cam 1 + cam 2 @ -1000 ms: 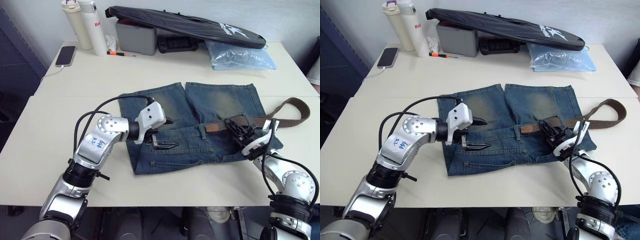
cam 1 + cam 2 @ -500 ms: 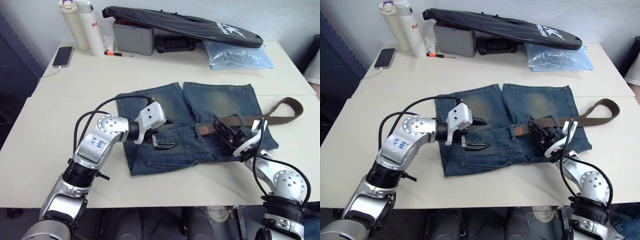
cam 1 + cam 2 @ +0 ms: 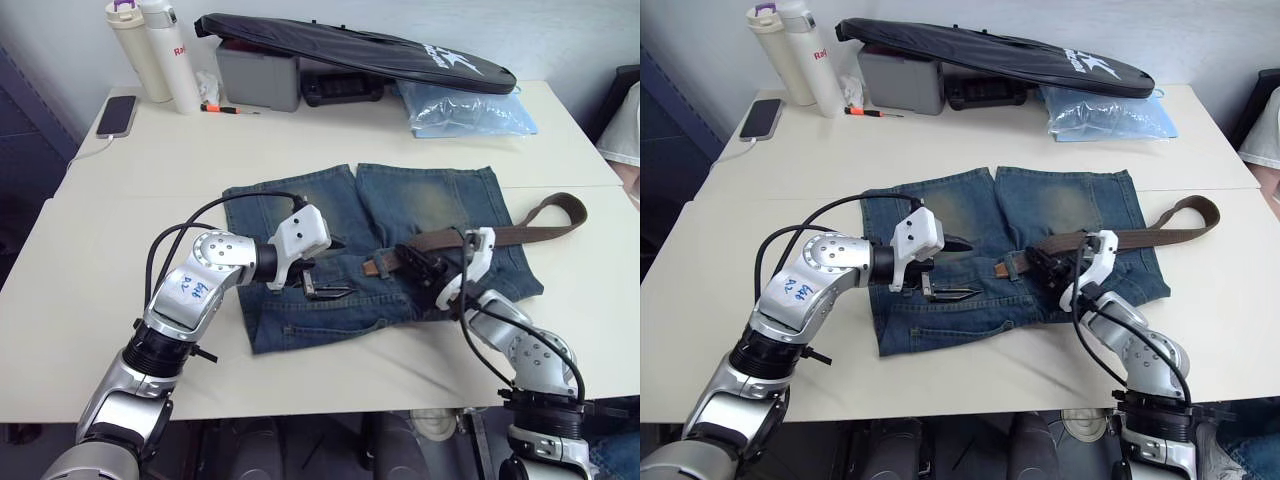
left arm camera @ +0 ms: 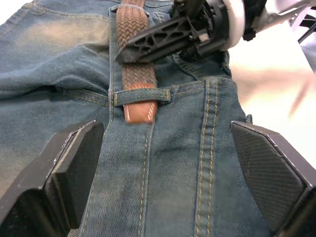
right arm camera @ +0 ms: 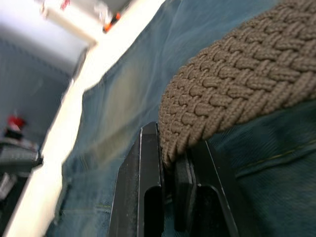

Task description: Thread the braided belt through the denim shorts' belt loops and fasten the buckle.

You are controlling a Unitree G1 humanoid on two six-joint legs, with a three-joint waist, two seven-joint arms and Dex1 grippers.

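- since a second ago the right gripper (image 3: pixel 428 272), jaws pinching the dark brown braided belt (image 3: pixel 520 232), has carried it leftward; its tan tip sits through a narrow denim belt loop (image 4: pixel 140 95).
- blue washed denim shorts (image 3: pixel 300 320) lie flat on the table (image 3: pixel 90 260).
- left gripper (image 3: pixel 325 268) hovers beside, jaws spread.
- risk: pushing could bunch the waistband, snagging the tip.

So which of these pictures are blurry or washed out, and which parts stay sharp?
Left wrist view: the braided belt and denim shorts are crisp, while the table is overexposed and smeared. Right wrist view: the belt weave is sharp up close between the right tool's fingers, the far background soft and bleached. Left eye view: evenly lit, with the shorts in focus.
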